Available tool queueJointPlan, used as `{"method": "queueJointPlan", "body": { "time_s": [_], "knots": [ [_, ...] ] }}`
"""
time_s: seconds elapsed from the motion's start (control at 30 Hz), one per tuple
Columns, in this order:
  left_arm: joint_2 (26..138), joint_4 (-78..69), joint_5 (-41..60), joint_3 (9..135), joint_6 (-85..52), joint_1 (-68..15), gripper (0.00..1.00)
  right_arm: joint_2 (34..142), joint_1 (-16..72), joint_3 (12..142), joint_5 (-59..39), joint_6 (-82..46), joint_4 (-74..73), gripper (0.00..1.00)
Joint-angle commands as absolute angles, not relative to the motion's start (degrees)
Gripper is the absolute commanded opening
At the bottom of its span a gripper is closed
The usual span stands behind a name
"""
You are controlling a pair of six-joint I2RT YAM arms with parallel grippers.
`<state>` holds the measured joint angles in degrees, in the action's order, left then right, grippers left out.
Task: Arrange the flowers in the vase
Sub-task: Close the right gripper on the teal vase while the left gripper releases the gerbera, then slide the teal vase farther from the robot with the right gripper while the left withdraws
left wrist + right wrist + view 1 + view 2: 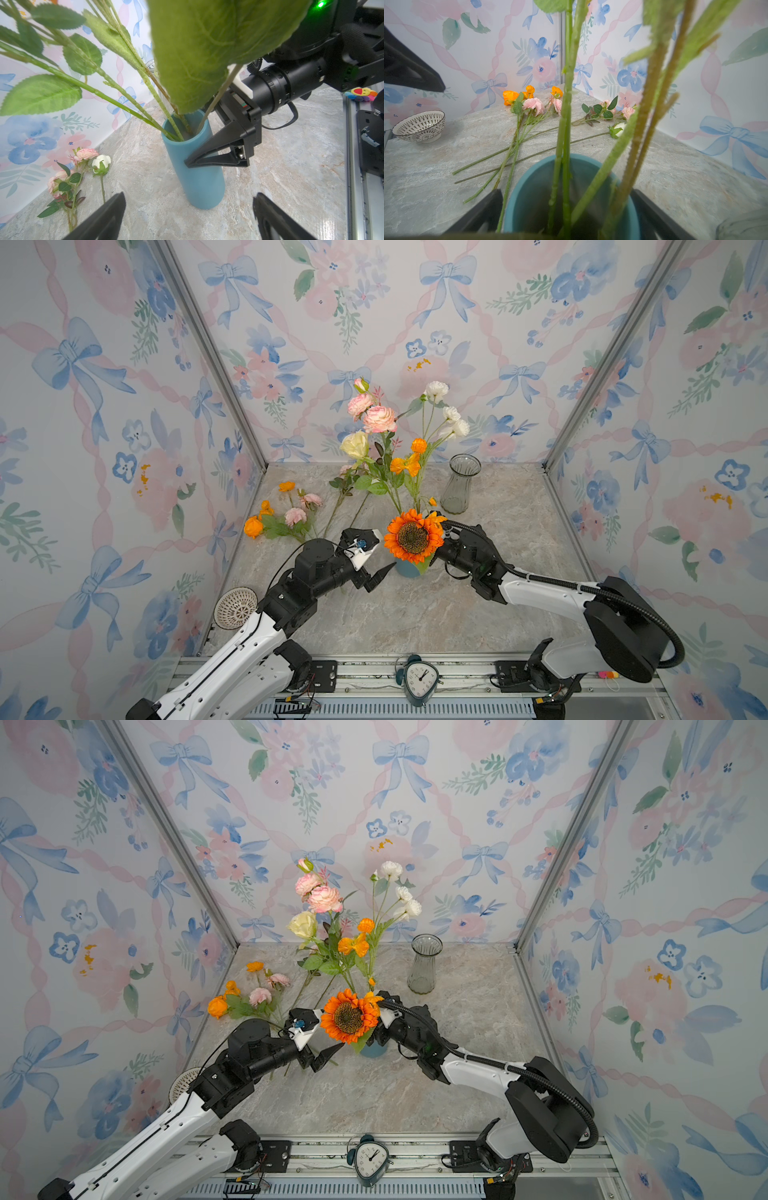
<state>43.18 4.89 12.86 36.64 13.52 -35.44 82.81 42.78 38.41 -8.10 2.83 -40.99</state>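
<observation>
Since the loose flowers [295, 515] lie just left of the wide, empty left hand [384, 549], stems toward it, it is nearer.

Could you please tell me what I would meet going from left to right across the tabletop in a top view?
patterned bowl → loose orange and pink flowers lying flat → sunflower → clear glass vase. The blue vase and the standing stems overlap the sunflower, so I left them out.
</observation>
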Motion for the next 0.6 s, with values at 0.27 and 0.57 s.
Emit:
{"method": "queueJointPlan", "body": {
  "time_s": [0.27,0.57],
  "knots": [
    [42.8,5.7,12.5,36.2,14.5,-35.1,0.98,85.8,42.4,41.0,-6.4,4.5,-43.1,0.70],
    [42.4,5.4,12.5,36.2,14.5,-35.1,0.98,87.4,40.7,45.9,-6.0,5.5,-43.1,0.50]
  ]
}}
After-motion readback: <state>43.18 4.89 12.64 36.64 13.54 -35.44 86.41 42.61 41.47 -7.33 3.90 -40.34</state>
